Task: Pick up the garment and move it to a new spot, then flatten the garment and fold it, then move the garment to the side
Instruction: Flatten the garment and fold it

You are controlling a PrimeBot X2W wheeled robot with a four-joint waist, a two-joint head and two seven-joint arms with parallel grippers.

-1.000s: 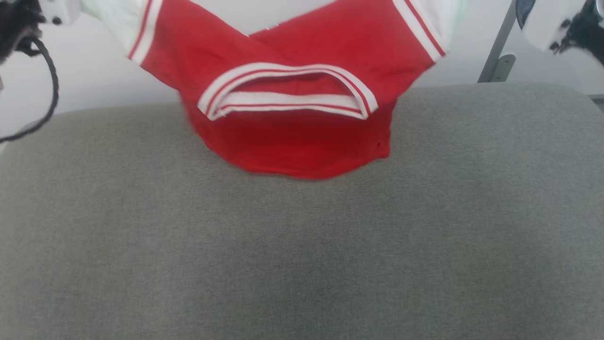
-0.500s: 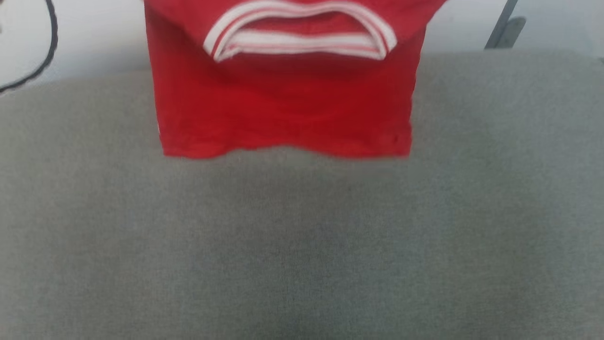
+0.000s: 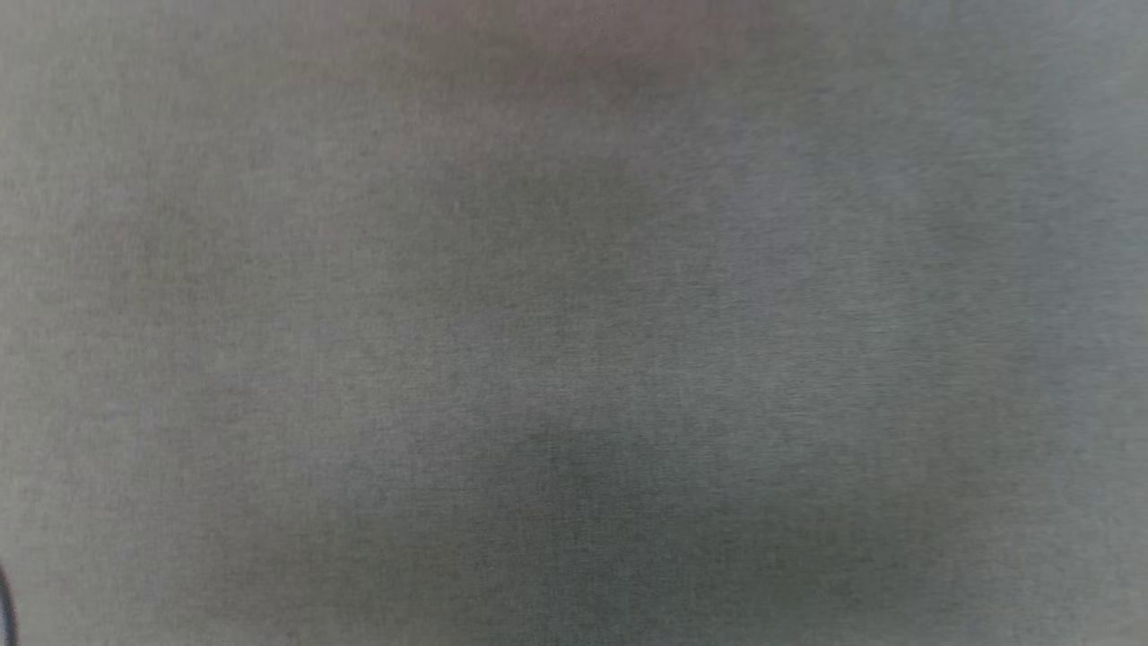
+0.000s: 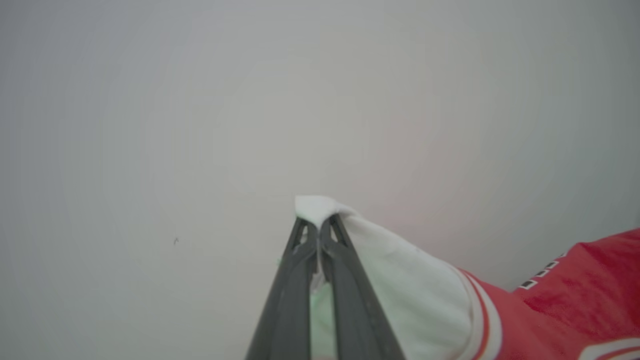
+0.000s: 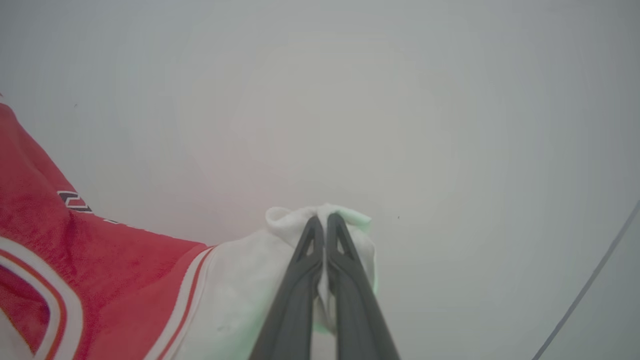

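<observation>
From your head camera you look down on a grey fabric surface (image 3: 574, 323), soft and out of focus. A faint reddish tint along its 12 o'clock edge is too blurred to name. In both wrist views a pale backdrop (image 4: 200, 100) lies behind everything.

The red jersey (image 4: 575, 300) is held by its two sleeves, one in each hand. In your left wrist view its red body sits at 4 o'clock and carries a scrap of black, white-edged lettering (image 4: 542, 272). In your right wrist view the red body lies at 8 o'clock, with a loop of white-and-red striped trim (image 5: 65, 300) low in that corner.

One white sleeve (image 4: 400, 280) runs from the red cloth up to your left hand (image 4: 318, 227), whose two dark fingers are pressed together on the sleeve's bunched tip. The other white sleeve (image 5: 240, 290) ends at your right hand (image 5: 325, 220), its fingers likewise pressed together, pinching a folded knot of cloth.

A thin grey line (image 5: 590, 285) slants across 4 o'clock of the right wrist view; you cannot tell what it is. A dark cable (image 3: 5, 610) just shows at 8 o'clock of the head view
</observation>
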